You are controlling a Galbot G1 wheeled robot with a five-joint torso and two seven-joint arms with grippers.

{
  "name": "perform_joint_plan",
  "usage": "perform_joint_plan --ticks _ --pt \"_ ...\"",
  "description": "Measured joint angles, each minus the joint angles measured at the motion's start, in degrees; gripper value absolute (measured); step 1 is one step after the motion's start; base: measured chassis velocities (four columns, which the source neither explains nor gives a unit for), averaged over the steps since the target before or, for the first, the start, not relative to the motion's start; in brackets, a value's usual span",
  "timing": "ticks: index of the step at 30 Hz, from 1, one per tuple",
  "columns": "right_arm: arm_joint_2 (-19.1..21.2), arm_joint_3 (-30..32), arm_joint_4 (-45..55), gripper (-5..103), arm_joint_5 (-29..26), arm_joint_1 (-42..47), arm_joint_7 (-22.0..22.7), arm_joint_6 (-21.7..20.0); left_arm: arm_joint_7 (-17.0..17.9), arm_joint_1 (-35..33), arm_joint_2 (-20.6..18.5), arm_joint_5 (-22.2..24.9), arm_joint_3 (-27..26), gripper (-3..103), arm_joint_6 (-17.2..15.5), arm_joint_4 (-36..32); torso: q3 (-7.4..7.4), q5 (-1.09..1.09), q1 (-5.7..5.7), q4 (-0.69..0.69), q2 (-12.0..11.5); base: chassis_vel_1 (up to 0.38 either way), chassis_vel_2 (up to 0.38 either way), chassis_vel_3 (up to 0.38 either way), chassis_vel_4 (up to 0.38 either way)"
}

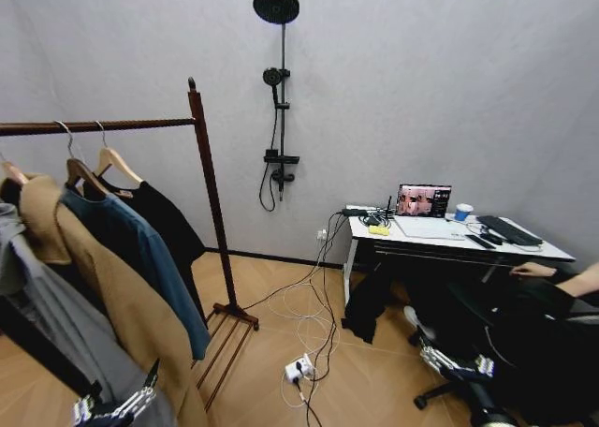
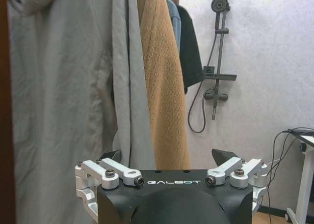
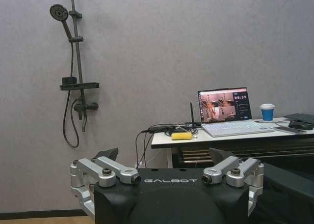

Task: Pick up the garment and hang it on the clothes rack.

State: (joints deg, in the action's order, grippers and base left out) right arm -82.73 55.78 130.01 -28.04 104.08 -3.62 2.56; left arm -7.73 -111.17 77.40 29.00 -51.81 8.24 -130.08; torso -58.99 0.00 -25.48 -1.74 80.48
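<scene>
The black garment (image 1: pixel 161 216) hangs on a light wooden hanger (image 1: pixel 118 164) at the far-post end of the clothes rack's rail (image 1: pixel 112 125). In the left wrist view it is the dark piece (image 2: pixel 190 52) farthest back. My left gripper (image 1: pixel 112 410) is low at the picture's bottom left, in front of the hanging clothes. Its own view shows the left gripper (image 2: pixel 167 157) open and holding nothing, facing a grey hoodie (image 2: pixel 64 96). My right gripper (image 1: pixel 457 361) is low at the right and open (image 3: pixel 164 153), pointing at the wall and desk.
A teal-blue coat (image 1: pixel 140 249), a tan coat (image 1: pixel 122 305) and the grey hoodie (image 1: pixel 56 333) share the rail. A desk (image 1: pixel 449 240) with a laptop (image 1: pixel 423 200) and a cup (image 1: pixel 463 212) stands right, with a seated person. A power strip (image 1: pixel 298 369) and cables lie on the floor.
</scene>
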Motion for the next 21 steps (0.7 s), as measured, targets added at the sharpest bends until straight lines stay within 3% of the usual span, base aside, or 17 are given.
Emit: perform_joint_plan --ticks 9,21 --pt "0.0 0.0 0.0 100 0.0 0.0 0.0 0.0 0.0 0.0 0.0 0.0 0.0 100 0.0 0.0 0.02 0.0 0.06 -0.01 0.0 0.112 -0.129 -0.133 0.119" --pt "0.0 0.0 0.0 100 0.0 0.0 0.0 0.0 0.0 0.0 0.0 0.0 0.0 100 0.0 0.0 -0.01 0.01 -0.02 0.0 0.0 -0.062 -0.013 0.002 -0.062"
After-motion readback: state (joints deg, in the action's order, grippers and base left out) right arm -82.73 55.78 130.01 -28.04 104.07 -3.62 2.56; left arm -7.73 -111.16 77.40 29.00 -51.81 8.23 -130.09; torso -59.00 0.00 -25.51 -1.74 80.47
